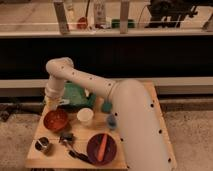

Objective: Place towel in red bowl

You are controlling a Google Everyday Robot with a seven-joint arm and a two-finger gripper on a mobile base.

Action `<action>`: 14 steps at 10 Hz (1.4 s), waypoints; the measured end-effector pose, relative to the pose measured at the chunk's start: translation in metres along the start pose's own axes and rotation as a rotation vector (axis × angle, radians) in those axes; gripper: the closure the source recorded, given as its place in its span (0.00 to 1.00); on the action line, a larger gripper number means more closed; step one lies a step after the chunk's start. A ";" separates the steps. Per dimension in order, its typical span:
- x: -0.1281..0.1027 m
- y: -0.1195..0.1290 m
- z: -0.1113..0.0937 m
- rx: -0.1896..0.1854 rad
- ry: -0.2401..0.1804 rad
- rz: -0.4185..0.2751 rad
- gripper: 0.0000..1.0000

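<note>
At the back left of the tabletop [52,159] my gripper [54,103] hangs low at the left edge of the crumpled green towel [75,94]. It is shut, but whether it has any cloth, I cannot tell. Just in front of my gripper, toward the near edge, sits the red bowl [55,120], apart from the towel. Right of that bowl stands a small white cup [85,116]. Nearer the front is the purple bowl [92,148] holding a carrot [103,146], with a small metal cup [43,145] at front left.
</note>
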 end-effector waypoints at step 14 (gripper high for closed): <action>-0.005 -0.002 -0.007 0.016 -0.025 -0.020 0.99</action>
